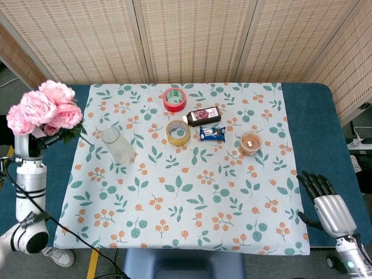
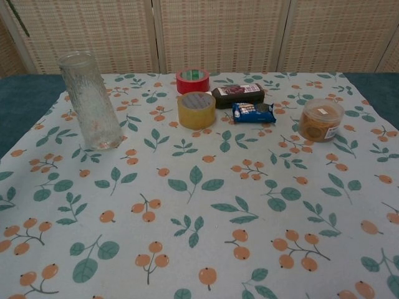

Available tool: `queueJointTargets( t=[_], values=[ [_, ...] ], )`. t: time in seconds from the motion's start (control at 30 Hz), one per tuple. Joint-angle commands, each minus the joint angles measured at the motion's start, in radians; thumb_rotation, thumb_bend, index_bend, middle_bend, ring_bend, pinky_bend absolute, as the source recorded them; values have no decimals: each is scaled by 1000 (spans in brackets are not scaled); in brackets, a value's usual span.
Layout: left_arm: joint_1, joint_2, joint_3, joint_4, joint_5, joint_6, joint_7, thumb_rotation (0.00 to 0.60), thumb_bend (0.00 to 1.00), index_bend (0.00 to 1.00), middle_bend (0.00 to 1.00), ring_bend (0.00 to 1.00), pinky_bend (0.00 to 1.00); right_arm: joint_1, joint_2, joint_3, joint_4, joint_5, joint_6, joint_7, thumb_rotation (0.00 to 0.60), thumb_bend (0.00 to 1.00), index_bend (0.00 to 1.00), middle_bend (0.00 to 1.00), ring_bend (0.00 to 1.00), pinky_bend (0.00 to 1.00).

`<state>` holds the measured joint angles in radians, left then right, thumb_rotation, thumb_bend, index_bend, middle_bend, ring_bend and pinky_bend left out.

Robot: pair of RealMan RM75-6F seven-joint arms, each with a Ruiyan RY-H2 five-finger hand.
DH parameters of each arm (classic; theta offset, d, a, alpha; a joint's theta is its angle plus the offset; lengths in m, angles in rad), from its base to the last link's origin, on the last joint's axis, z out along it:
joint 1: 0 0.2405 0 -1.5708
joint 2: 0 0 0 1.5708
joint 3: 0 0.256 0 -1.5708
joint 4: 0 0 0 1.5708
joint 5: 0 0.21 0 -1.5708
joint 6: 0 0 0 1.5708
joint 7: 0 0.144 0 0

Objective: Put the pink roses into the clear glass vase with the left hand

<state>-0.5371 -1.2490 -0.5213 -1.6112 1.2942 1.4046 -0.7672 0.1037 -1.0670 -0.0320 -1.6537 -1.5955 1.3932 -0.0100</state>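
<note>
A bunch of pink roses point(image 1: 45, 109) is raised off the table's left edge, left of the cloth. My left hand point(image 1: 27, 147) grips it from below; the blooms hide most of the hand. The clear glass vase point(image 1: 119, 145) stands upright and empty on the left part of the floral cloth, to the right of the roses and apart from them. In the chest view the vase point(image 2: 91, 103) is at the upper left, and neither hand shows there. My right hand point(image 1: 325, 202) hovers over the table's near right corner, fingers extended, holding nothing.
Behind the vase's right side lie a red tape roll point(image 1: 174, 99), a yellow tape roll point(image 1: 178, 132), a dark bottle and a blue snack packet point(image 1: 212, 133). A small lidded tub point(image 1: 250, 143) stands further right. A woven screen point(image 1: 197, 35) backs the table.
</note>
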Motion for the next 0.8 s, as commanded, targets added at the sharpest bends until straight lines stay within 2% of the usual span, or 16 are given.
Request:
queueJointTargets(
  t=[0.03,0.17,0.43,0.8],
  values=[
    [-117,-59,-83,144,-90,-64,-12,600,561,725,811,430,163,5,-4,2,2,8,-12,-10,600,182,0,0,0,0],
    [-182,-109,-92,234,-124,-133,-21,600,559,725,810,429,157,4,-4,9,0,25,-12,-18,600,183,0,0,0,0],
    [-230,-178,-74,321,-127,-167,-27,600,557,725,810,429,155,5,-4,16,0,39,-13,-17,600,182,0,0,0,0],
    [-221,-261,8,376,-75,-140,-18,600,554,722,810,429,153,8,3,16,3,37,-17,0,600,182,0,0,0,0]
  ],
)
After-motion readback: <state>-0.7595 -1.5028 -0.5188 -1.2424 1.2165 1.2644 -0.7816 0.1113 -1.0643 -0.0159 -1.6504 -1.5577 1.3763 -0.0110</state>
